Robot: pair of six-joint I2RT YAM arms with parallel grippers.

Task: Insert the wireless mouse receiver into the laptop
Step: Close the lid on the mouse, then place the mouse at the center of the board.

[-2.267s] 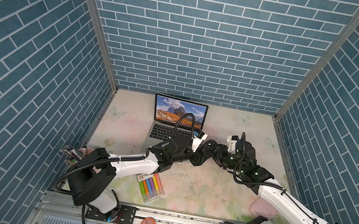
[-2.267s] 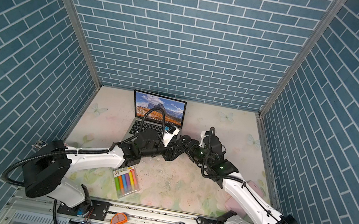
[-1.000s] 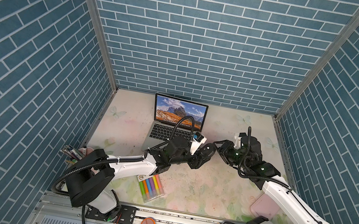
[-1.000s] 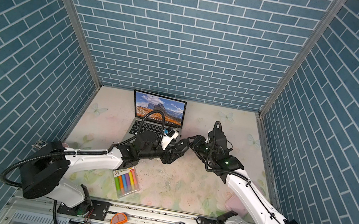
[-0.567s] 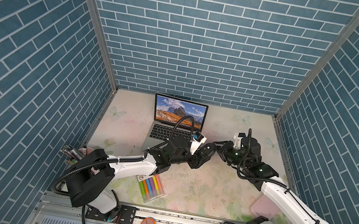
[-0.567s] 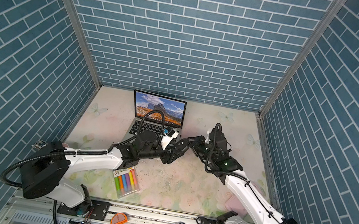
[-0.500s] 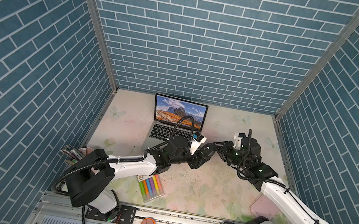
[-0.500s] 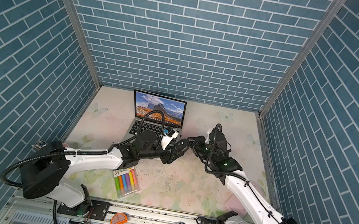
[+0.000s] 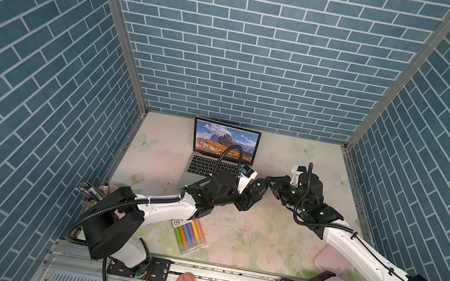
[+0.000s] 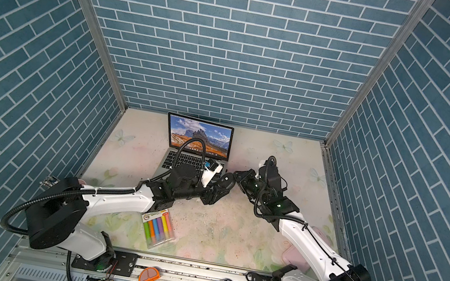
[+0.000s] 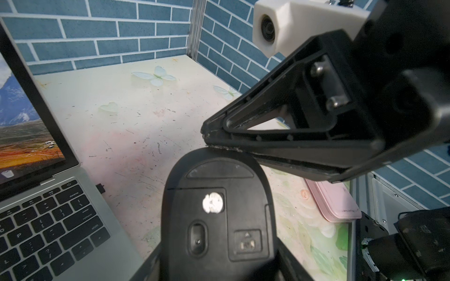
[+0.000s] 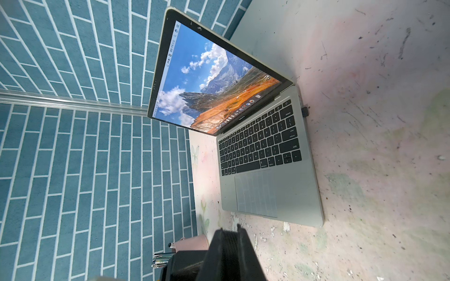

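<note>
Over the last two seconds the right end effector had drawn back from the left end effector. Its jaws, apart a second earlier, had clenched together. The left wrist view showed their tips meeting at the nose of the black mouse; whether they touched it, or pinched anything, could not be told.

The left end effector grasped that mouse just off the return-key side of the laptop, its underside facing the left wrist camera. The fingers were cut off at the frame edge in the left wrist view.

The wireless mouse receiver sat plugged into the laptop's side edge beside the delete key, only its dark stub protruding. In both top views that stub was hidden behind the left wrist camera, and the left arm covered the laptop's trackpad and part of its keyboard.

A pink case, well away from the laptop toward the front of the tabletop, lay partly under the right arm.

Counted: one laptop, one mouse, one receiver, two end effectors, one pack of six coloured markers.
</note>
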